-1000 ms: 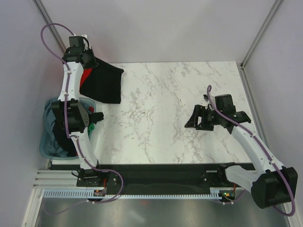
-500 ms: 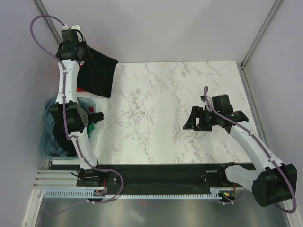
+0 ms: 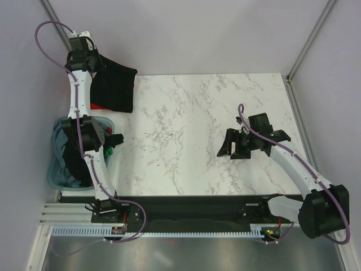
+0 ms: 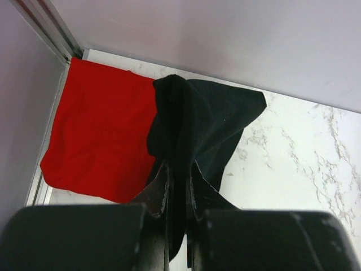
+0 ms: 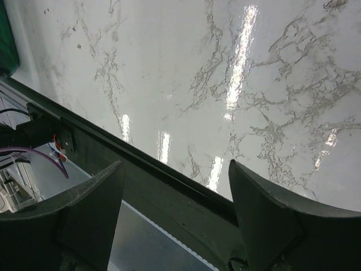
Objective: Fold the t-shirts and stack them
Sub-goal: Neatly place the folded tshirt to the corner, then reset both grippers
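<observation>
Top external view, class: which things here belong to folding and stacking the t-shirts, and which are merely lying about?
Belong to the job:
- black t-shirt, pinched in the left pincer
- red t-shirt, flat on the table
- green cloth at the tub's rim

Lying about:
- grey-blue tub
- marble table

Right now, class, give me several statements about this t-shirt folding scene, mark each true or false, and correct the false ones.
1. The left gripper is shut on the black t-shirt. True.
2. The red t-shirt lies flat near the table's far left corner. True.
3. The right gripper holds a t-shirt. False: it is open and empty above bare marble.
4. The fabric tub sits by the right arm. False: it sits at the left, beside the left arm.
</observation>
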`<act>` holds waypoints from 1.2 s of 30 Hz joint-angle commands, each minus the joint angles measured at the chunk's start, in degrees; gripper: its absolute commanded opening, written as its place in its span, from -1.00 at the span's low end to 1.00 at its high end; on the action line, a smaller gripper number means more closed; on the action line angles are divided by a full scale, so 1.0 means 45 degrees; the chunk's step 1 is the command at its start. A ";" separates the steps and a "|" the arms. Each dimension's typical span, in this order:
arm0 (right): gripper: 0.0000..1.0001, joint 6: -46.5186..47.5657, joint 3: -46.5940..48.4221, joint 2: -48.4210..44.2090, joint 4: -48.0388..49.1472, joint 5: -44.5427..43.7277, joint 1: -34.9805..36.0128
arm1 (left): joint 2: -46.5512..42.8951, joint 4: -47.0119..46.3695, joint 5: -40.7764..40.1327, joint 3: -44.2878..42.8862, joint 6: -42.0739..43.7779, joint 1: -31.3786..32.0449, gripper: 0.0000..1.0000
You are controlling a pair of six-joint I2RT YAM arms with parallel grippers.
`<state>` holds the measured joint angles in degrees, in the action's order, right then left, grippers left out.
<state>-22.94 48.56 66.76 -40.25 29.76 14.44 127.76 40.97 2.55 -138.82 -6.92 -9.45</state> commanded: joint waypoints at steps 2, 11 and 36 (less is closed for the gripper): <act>0.63 0.0039 -0.0087 0.0417 0.0409 -0.0031 0.0054 | 0.0784 -0.1057 0.0625 -0.1336 0.0287 -0.0750 -0.94; 0.63 -0.0156 -0.0712 0.1608 0.1248 -0.0089 0.0287 | 0.2935 -0.1645 -0.2083 -0.2703 -0.1037 -0.1298 0.97; 0.65 -0.2656 -0.0966 -0.2919 0.0684 -0.1847 0.2866 | -1.0769 -0.1095 0.0899 1.2944 -0.3716 0.0890 0.99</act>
<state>-33.36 43.53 56.16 -35.09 22.94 26.96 84.23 35.97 4.03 -90.54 -19.57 -4.16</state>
